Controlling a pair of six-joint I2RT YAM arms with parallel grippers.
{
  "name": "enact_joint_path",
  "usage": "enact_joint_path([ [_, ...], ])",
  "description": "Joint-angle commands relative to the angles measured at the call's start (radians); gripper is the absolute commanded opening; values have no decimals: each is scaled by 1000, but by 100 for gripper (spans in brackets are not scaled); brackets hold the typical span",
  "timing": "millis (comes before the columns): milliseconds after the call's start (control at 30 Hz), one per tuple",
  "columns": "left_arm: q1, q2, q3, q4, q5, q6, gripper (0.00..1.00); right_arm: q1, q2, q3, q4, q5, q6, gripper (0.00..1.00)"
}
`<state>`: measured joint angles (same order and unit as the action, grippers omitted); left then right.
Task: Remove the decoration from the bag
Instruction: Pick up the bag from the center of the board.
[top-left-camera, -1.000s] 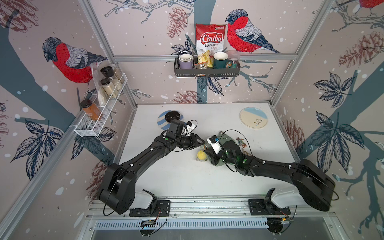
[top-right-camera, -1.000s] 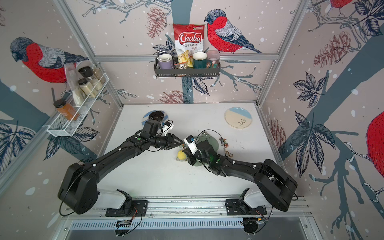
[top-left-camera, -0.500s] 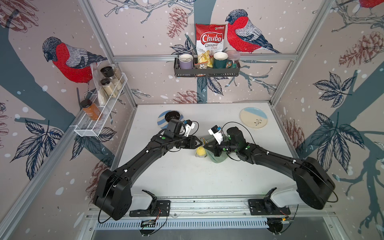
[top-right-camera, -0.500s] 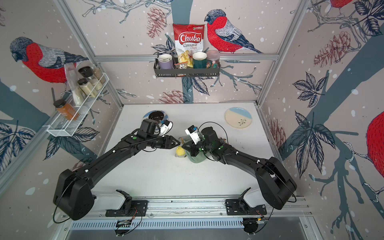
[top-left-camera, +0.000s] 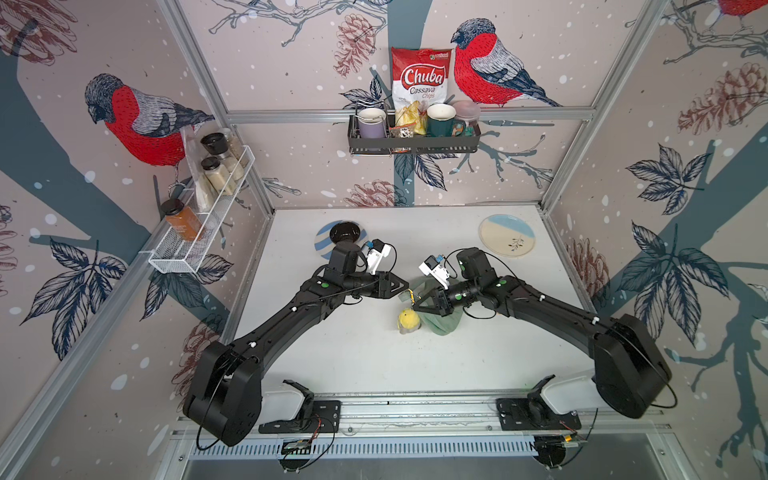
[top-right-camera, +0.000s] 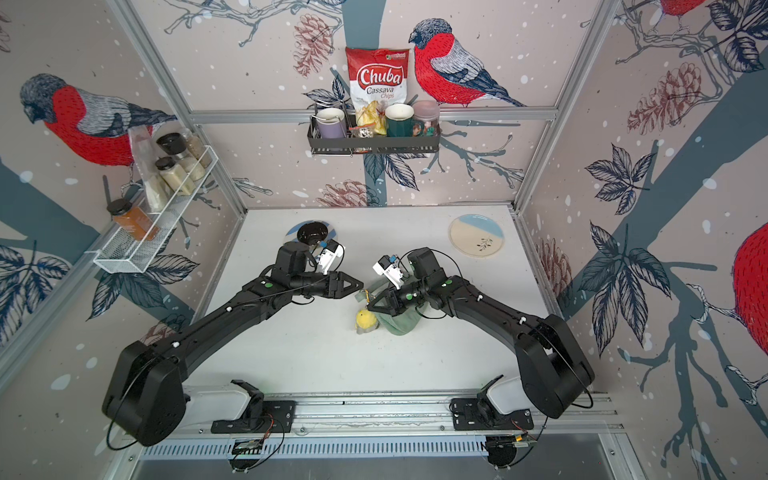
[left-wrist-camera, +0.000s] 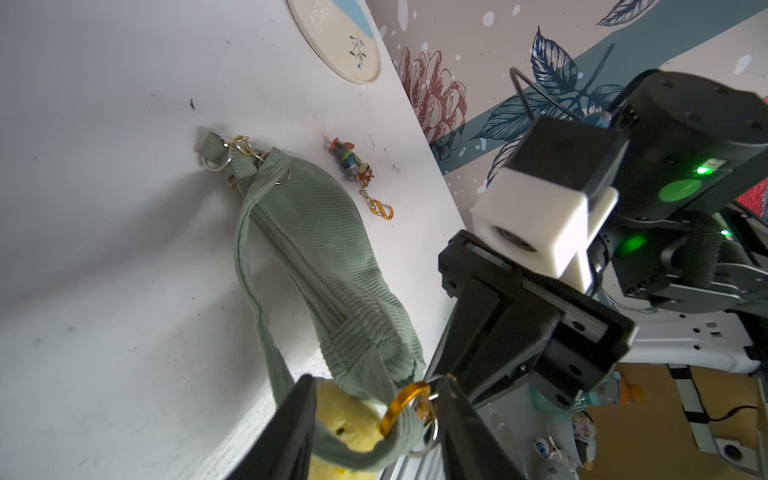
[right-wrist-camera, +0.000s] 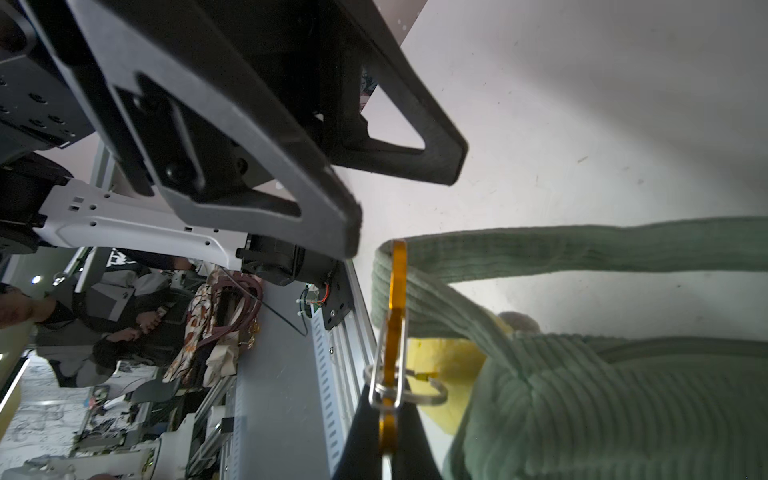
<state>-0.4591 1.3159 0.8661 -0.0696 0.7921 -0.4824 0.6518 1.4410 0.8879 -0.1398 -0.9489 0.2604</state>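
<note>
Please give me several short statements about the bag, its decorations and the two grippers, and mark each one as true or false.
1. The right gripper is shut on the orange carabiner. True.
2. The yellow plush toy lies free, apart from the bag. False: the carabiner hooks it to the strap.
3. The left gripper is shut. False: it is open, close beside the strap's loop.
4. A small colourful charm lies on the table beside the bag, unattached. True.
5. Nothing lies on the cream and blue plate. True.
</note>
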Motion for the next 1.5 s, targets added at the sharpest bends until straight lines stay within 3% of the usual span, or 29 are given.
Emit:
enact_joint_path([
  [0,2,5,-7,71,73,-42,42,-5,13,15,-14,-87,-2,0],
  [333,-12,17,-40,100,118,-66,36,-11,15,11,13,-134,29,0],
  [867,-13,-1,-58,140,132,-163,3,-34,42,16,42,-123,70,0],
  [967,-12,14,-46,137,132,-174,0,-42,35,12,37,-95,78,11],
  [1033,-9,17,-42,132,128,-180,0,-46,31,9,31,-71,79,29],
  [1167,3,22,-33,107,109,-194,0,-50,11,-2,16,-9,74,52],
  [1333,11,37,-10,71,79,-206,0,-60,-54,-14,-59,136,27,59],
  [1467,11,57,-6,93,70,-236,0,-25,-206,-83,-28,431,-25,58],
])
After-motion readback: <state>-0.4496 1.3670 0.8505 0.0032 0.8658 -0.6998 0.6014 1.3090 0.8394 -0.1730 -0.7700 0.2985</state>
